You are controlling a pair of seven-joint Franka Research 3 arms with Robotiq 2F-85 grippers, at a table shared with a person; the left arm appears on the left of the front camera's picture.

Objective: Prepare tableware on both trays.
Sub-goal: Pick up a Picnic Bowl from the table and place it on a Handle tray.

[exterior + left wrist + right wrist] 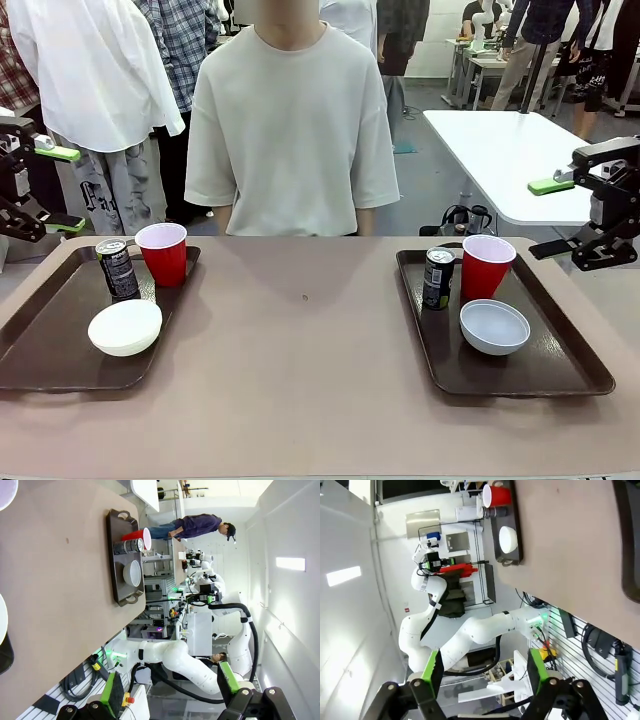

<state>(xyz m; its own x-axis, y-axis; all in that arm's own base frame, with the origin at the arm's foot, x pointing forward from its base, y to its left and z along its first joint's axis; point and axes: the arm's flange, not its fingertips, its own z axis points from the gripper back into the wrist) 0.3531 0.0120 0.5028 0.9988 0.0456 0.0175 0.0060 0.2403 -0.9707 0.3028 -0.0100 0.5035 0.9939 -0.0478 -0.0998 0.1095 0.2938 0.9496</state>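
Note:
Two dark brown trays lie on the table. The left tray (pixel 45 350) holds a dark can (pixel 118 268), a red cup (pixel 162 252) and a white bowl (pixel 125 327). On the right tray (pixel 560 375) stand a dark can (pixel 438 277), a red cup (pixel 486 266) and a pale grey-blue bowl (pixel 494 326). My left gripper (pixel 60 188) hangs open above the left tray's far left corner, holding nothing. My right gripper (pixel 550 217) is open just right of the right tray, clear of the cup. The left wrist view looks past its open gripper (pixel 170 687) to the right tray (pixel 117 587). The right wrist view looks past its open gripper (pixel 485 672) to the left tray (pixel 512 562).
A person in a pale T-shirt (pixel 290 120) stands at the table's far edge, hands out of sight. Bare tabletop (pixel 300 340) stretches between the trays. A white table (pixel 500 150) and other people stand behind.

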